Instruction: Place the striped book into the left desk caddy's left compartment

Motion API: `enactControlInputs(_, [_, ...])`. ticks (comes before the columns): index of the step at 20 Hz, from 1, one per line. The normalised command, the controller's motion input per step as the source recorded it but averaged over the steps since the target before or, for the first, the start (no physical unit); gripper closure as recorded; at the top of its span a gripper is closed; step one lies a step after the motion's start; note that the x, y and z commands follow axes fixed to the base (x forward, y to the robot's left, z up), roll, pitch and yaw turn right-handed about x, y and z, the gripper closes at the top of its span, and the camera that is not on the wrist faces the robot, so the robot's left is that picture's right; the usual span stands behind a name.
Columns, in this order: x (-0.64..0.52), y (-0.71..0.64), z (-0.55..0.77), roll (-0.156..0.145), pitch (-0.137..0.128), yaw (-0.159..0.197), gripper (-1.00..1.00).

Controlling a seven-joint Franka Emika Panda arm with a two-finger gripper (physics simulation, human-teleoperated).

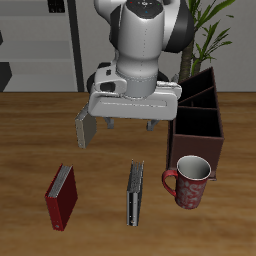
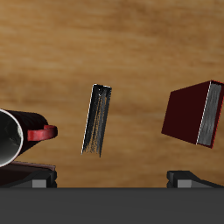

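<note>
Exterior view: tool point(image 1: 128, 125) hanging above centre of frame, fingers spread apart, gripping nothing. Striped book point(image 1: 135, 193) standing on edge on the wooden desk point(image 1: 30, 130), lower centre of frame, directly below the tool. Left desk caddy point(image 1: 199, 118) at right of frame, upright, open-topped, dividers visible. Red mug point(image 1: 189, 181) just in front of the caddy, beside the book. Red book point(image 1: 61, 196) at lower left, well apart from the striped one.

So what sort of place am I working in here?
Likely a simulated study or home office: a wooden table holding a desk caddy, a striped book, a red book and a mug, with shelving and a potted plant behind.
</note>
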Motion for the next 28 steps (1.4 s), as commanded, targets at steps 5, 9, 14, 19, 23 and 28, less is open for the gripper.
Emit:
enactControlInputs(5, [0.13,0.04,-0.34,0.015,-0.004,-0.023,-1.00])
enactControlInputs(9, [0.07,0.11,-0.15,0.010,-0.022,-0.012,-1.00])
enactControlInputs(14, [0.06,0.04,-0.31,-0.002,0.000,-0.023,-1.00])
enactControlInputs(19, [0.04,-0.03,-0.26,-0.008,-0.001,-0.026,-1.00])
enactControlInputs(23, [0.06,-0.01,-0.23,-0.010,-0.001,0.007,-1.00])
enactControlInputs(28, [0.09,0.00,-0.34,0.000,0.025,-0.009,-1.00])
